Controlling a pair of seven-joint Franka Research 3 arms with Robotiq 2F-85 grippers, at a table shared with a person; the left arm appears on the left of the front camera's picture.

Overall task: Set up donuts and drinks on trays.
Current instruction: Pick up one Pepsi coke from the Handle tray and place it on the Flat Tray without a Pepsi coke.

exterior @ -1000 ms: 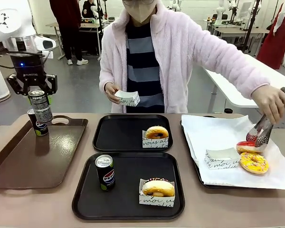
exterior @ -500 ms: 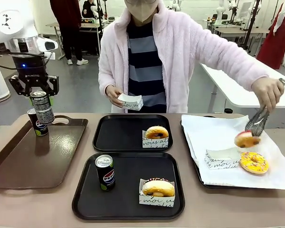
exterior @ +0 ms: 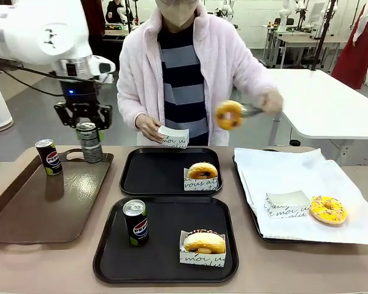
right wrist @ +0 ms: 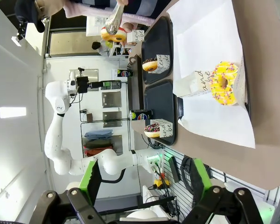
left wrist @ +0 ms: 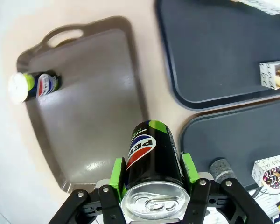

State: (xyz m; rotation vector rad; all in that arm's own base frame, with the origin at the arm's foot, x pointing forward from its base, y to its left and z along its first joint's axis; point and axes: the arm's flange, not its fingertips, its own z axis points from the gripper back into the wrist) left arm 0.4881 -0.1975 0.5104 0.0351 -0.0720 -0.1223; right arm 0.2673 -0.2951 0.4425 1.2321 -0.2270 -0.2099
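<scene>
The left pincer is pinched on a black Pepsi can, which is held upright over the far right corner of the brown tray, by the left edge of the table. A 2nd can is stood at that tray's far left corner. The right pincer is spread wide, with nothing between its pads. In the middle of the table, a sleeved donut is placed on the far black tray. On the near black tray a 3rd can and a chocolate donut in a sleeve are placed. A yellow donut and an empty sleeve are laid on the white paper by the right edge. A 4th donut is held up in tongs by the person.
</scene>
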